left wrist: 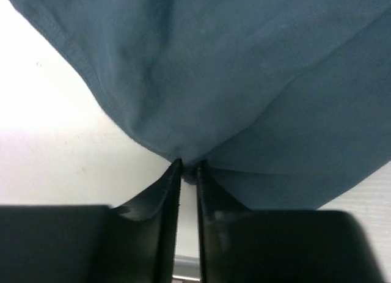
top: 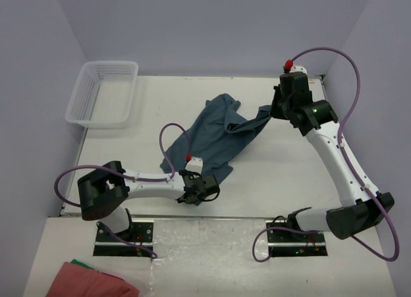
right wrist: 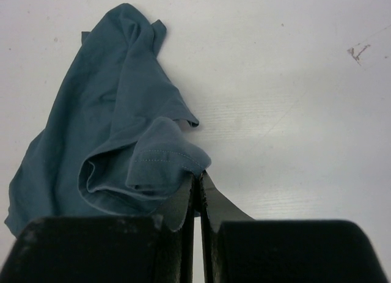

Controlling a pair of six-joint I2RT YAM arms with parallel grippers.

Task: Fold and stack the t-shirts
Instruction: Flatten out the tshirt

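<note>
The dark teal-blue, soft, short-sleeved t-shirt (top: pixel 215 133) lies crumpled between the two sets of jaws. The right gripper (right wrist: pixel 198 176) has its jaws pressed onto a sleeve hem, and the left gripper (left wrist: pixel 188 165) nips a bunched edge at its tips. I judge this to be the spreading step; next the two pinches need to draw apart to flatten the shirt.

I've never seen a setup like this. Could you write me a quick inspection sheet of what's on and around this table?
Surface: white table, with a few faint scuff marks in the right wrist view.
Job's things: one teal-blue t-shirt, crumpled and not yet folded, mid-table.
Clutter: empty white mesh basket at the far left corner; pink-red cloth at the near left, in front of the arm bases.
Grippers: left gripper pinching the shirt's near edge; right gripper shut on a stitched hem at its far right side.
Cables: purple cables loop along both arms.
Surroundings: plain pale lilac walls; nothing else seen.
</note>
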